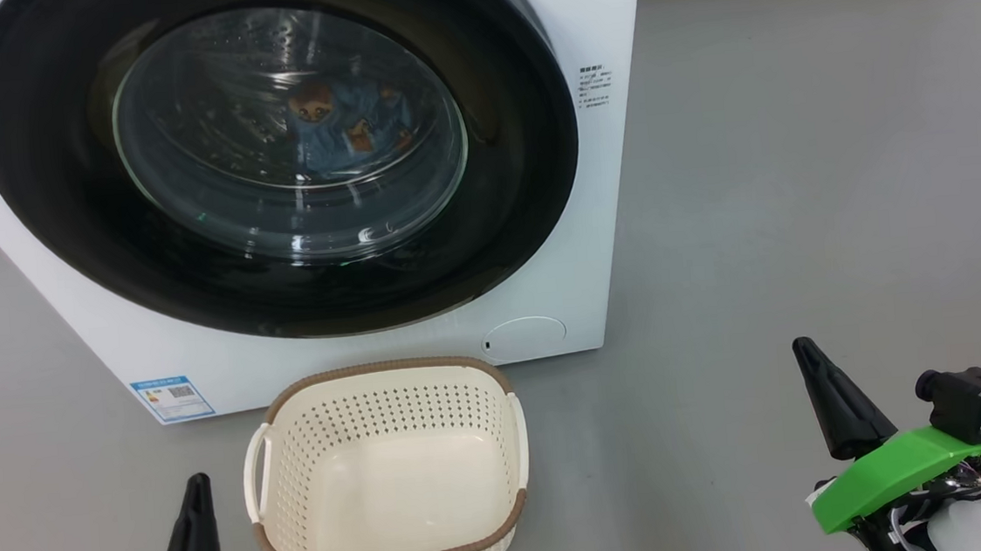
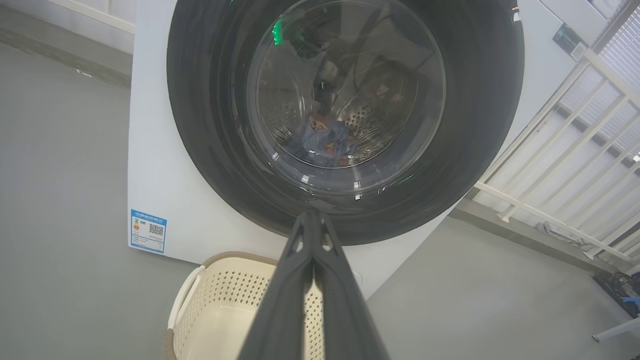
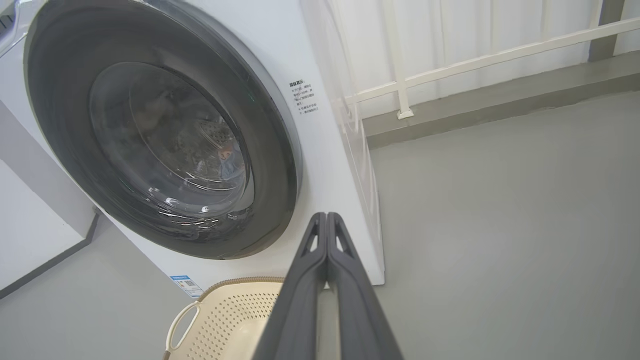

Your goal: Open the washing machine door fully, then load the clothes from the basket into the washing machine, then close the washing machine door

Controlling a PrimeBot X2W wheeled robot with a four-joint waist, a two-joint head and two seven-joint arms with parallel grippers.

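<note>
1. Washing machine door (image 1: pixel 275 152): closed flat against the front of the washing machine (image 1: pixel 613 169). Glossy black ring around a bulging clear window. Top arc cut off by the upper edge of the head view.
2. Clothes (image 1: pixel 347 125): inside the drum, behind the door glass. Light blue with brown figures. Blurred by reflections and streaks; number of pieces impossible to tell.
3. Basket (image 1: pixel 384 369): upright on the floor (image 1: pixel 796 155), just in front of the machine and below the door. Bare cream bottom on show. Far rim close to the machine's front; touching or apart, cannot tell. Partly hidden behind the dark fingers in both wrist views and cut by their lower edges.
4. Blue label (image 1: pixel 173 399): low on the machine front, left of the basket. Print too small to read.
5. Left gripper (image 1: pixel 198 491): low, left of the basket, apart from it. Fingers pressed together, nothing between them. Body cut by the frame's bottom edge.
6. Right gripper (image 1: pixel 811 360): well right of the basket, over open floor. Fingers likewise pressed together, holding nothing.
7. Open room: wide grey floor to the right of the machine, bounded at the far side by a white railing (image 3: pixel 450 70).
</note>
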